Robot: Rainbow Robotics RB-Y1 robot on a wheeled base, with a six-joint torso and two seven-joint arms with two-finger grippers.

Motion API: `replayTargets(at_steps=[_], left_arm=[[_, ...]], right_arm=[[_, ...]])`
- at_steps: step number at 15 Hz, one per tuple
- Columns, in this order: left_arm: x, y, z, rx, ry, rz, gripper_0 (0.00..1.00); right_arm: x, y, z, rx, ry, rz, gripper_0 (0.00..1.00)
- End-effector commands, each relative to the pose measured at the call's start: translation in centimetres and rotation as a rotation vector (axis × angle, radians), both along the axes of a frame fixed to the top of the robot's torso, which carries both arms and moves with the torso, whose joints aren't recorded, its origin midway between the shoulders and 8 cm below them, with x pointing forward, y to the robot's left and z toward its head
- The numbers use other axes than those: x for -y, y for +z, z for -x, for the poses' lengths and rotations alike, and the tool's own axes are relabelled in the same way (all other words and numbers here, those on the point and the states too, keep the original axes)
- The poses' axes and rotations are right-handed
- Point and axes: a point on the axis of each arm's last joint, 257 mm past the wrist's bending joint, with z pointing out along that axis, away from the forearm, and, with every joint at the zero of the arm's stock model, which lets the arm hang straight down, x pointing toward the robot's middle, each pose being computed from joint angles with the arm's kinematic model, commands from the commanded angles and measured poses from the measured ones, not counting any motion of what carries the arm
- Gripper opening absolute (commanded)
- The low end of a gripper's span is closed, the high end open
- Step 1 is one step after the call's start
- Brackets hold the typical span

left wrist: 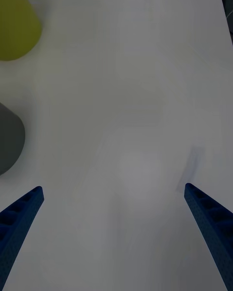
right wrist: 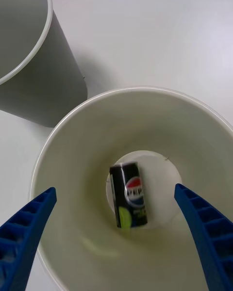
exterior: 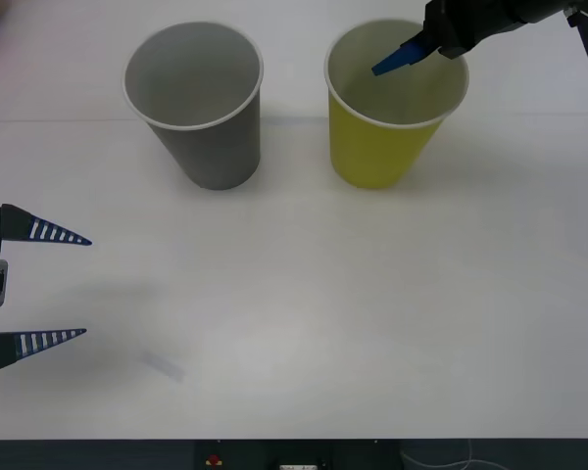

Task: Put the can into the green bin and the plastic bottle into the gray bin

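The can (right wrist: 128, 194), dark with a yellow-green label, lies on its side on the bottom of the green bin (right wrist: 77, 174). My right gripper (right wrist: 114, 190) hangs open just above that bin's mouth, its fingers apart from the can and holding nothing. From the front, one of its blue fingers (exterior: 397, 59) pokes over the rim of the green bin (exterior: 382, 147) at the back right. The gray bin (exterior: 211, 137) stands upright to the left of it. My left gripper (exterior: 85, 287) waits open and low over the table near the left edge. The plastic bottle is out of view.
The white table (exterior: 323, 294) runs wide between the two bins and its front edge. A faint gray mark (exterior: 164, 365) lies on it near my left gripper. In the left wrist view the green bin (left wrist: 14, 24) and gray bin (left wrist: 9, 140) stand off to one side.
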Motion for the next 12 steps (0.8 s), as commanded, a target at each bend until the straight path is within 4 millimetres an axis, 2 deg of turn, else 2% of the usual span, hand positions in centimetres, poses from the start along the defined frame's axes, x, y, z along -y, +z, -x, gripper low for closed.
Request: replayTargets(at_steps=[1, 4, 7, 12], left_arm=[[0.0, 0.0, 0.0, 0.000, 0.000, 0.000, 1.00], [0.0, 0.0, 0.0, 0.000, 0.000, 0.000, 1.00], [0.0, 0.0, 0.0, 0.000, 0.000, 0.000, 1.00], [0.0, 0.0, 0.0, 0.000, 0.000, 0.000, 1.00]], right_arm=[[0.0, 0.4, 0.7, -0.007, 0.031, -0.026, 1.00], [0.9, 0.9, 2.4, -0.015, 0.076, -0.086, 1.00], [1.9, 1.4, 4.9, 0.034, 0.130, -0.101, 1.00], [5.2, 0.3, 10.8, 0.159, 0.306, -0.084, 1.00]])
